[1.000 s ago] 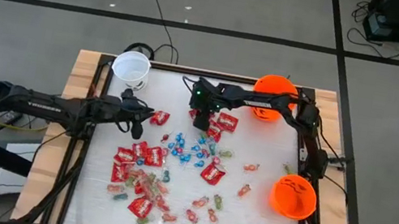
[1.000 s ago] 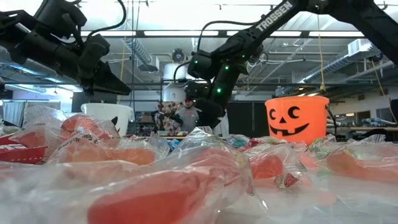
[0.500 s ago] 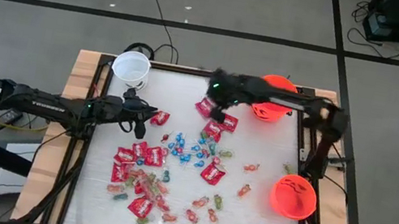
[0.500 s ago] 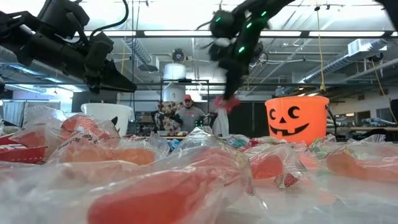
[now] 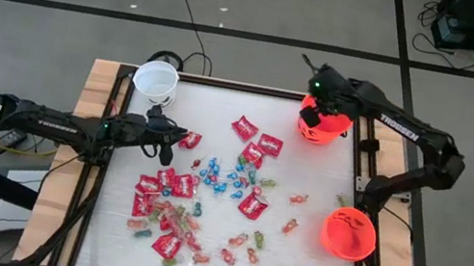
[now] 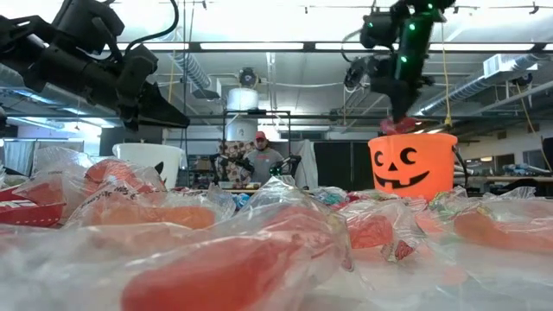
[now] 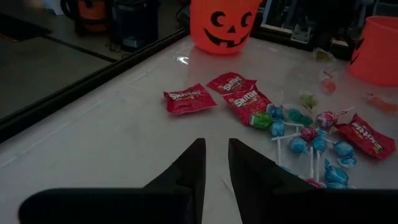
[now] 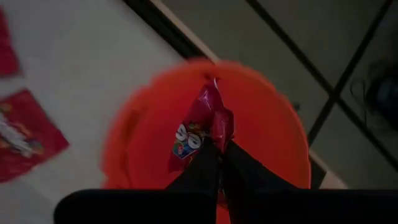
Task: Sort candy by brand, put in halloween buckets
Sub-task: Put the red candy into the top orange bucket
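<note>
High view: the right gripper (image 5: 316, 111) hangs over the orange bucket (image 5: 324, 119) at the table's (image 5: 326, 183) far edge. Right wrist view: its fingers pinch a red candy packet (image 8: 200, 127) above that bucket. Left wrist view: the left gripper (image 7: 216, 163) is slightly parted, empty, near scattered candy (image 7: 292, 121).

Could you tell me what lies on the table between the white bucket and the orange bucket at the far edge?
In the high view, two red packets lie between the white bucket and orange bucket; otherwise bare.

table (image 5: 312, 264): scattered candy (image 5: 174, 210), white bucket (image 5: 157, 82), two orange buckets (image 5: 348, 233).
</note>
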`<control>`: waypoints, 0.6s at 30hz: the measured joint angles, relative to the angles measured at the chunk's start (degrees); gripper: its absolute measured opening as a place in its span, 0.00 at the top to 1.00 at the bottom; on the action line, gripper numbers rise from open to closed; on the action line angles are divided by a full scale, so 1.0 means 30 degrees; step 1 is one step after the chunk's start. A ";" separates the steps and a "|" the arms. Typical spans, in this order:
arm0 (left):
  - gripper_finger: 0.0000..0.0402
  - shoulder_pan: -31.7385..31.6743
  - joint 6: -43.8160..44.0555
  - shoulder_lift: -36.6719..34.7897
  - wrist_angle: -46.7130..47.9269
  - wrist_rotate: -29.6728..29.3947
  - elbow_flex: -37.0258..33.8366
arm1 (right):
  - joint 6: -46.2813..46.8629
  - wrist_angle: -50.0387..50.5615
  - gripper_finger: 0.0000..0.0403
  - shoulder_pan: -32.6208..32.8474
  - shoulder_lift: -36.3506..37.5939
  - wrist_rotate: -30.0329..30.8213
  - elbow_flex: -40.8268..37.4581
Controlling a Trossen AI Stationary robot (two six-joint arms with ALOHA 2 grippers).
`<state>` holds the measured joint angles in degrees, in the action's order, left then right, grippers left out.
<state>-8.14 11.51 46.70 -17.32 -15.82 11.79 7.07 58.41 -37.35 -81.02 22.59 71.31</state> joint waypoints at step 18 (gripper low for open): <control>0.81 -0.0051 -0.0915 0.0005 -0.1133 -0.0266 0.0000 | -0.0737 -0.7472 0.52 0.2572 0.0927 -0.4834 -0.1761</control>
<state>-8.29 8.76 46.71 -20.72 -16.62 11.79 4.86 36.00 -29.64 -78.24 8.09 66.03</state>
